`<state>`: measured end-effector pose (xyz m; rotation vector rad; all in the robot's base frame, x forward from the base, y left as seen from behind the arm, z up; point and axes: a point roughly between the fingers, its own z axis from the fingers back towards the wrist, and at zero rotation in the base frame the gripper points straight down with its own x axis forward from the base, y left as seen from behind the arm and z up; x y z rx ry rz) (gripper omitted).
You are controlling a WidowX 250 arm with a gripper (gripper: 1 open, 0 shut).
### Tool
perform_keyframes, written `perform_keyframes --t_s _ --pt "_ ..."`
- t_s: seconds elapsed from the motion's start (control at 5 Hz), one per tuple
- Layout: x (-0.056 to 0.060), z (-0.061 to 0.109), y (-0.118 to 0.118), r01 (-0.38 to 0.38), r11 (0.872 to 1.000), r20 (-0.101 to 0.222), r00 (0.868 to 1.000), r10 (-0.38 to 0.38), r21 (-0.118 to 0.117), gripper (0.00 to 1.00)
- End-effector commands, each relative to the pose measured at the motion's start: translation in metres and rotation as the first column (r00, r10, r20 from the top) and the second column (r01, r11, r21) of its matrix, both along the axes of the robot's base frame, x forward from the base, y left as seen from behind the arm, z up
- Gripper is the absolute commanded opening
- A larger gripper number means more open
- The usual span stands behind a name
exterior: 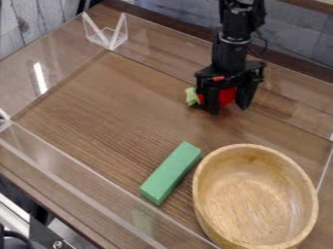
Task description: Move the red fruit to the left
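Note:
The red fruit [223, 95] is a small bright red toy with a light green leafy top [192, 96] that sticks out to the left. It sits low on the wooden table between the black fingers of my gripper [224, 97]. The gripper points straight down from the dark arm [236, 29] and is shut on the fruit. The fruit is partly hidden by the fingers. It is at the back right of the table, beyond the wooden bowl.
A flat green rectangular block [170, 172] lies at the front middle. A large wooden bowl [255, 196] stands at the front right. A clear plastic wall [53, 63] rims the table, with a clear holder [105, 32] at the back left.

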<state>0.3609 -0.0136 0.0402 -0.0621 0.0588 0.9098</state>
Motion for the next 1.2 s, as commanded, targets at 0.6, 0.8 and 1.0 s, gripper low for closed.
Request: perform_keyframes --t_s 0.6,0.8,1.0 --pt "0.015 0.013 0.023 0.062 0.998 0.104 0.993 -0.062 0.011 0.00" --pt "0.013 0.003 0.031 0.014 1.000 0.103 0.995 -0.015 0.015 0.00" --pt "0.011 -0.005 0.041 -0.037 0.999 0.102 0.994 0.035 0.017 0.00"
